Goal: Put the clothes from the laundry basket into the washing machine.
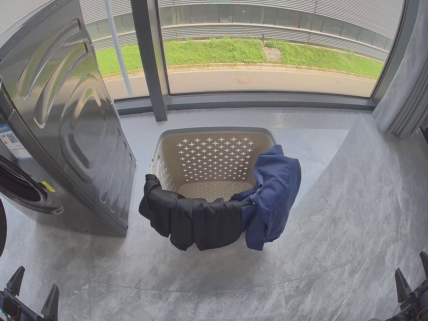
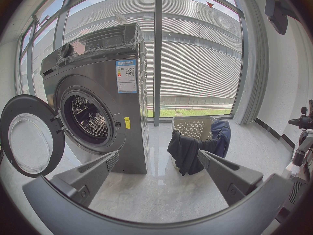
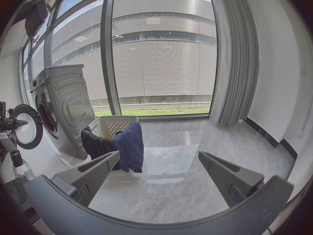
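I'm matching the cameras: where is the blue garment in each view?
Head view: blue garment over the laundry basket's near right corner.
Left wrist view: blue garment on the rim, away from washing machine.
Right wrist view: blue garment down the basket's near side.
Shared landmark: black garment beside it.

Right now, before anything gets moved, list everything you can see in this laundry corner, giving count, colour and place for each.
washing machine: one, dark grey, on the floor left of the basket
door: one, dark rim with clear glass, swung open at the washing machine's front
basket: one, beige, on the floor before the window
black garment: one, black, draped over the basket's near rim
blue garment: one, dark blue, draped over the basket's right rim, touching the black garment
window: one, dark-framed, behind the basket
curtain: one, light grey, right of the window
floor: grey stone
left gripper: one, black, open, empty
right gripper: one, black, open, empty
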Controlling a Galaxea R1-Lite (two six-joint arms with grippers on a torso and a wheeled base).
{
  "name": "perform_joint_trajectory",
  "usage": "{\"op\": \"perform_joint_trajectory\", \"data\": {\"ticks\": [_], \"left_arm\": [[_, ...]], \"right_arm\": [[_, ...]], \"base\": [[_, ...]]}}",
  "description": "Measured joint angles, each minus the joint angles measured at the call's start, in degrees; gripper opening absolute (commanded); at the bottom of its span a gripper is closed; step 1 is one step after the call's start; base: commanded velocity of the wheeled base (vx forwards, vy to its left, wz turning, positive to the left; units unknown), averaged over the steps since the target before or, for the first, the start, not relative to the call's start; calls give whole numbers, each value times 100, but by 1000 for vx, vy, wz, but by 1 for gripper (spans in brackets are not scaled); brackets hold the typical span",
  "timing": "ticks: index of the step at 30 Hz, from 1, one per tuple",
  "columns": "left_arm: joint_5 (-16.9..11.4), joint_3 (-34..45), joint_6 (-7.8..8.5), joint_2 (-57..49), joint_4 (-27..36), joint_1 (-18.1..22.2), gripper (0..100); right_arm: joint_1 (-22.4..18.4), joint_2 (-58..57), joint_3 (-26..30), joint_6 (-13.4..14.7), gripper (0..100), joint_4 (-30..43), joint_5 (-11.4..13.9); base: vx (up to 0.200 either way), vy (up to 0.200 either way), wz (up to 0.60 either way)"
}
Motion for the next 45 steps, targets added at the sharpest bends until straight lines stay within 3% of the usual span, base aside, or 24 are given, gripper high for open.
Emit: {"op": "perform_joint_trajectory", "data": {"ticks": [30, 37, 45], "left_arm": [[-9, 0, -1, 2, 0, 0, 100], [-9, 0, 2, 2, 0, 0, 100], [-9, 0, 5, 2, 0, 0, 100]], "right_arm": [[-11, 0, -2, 24, 100, -85, -48], [78, 332, -647, 446, 100, -61, 50], [295, 2010, -942, 719, 100, -310, 258]], "base": [[0, 0, 0], [0, 0, 0], [0, 0, 0]]}}
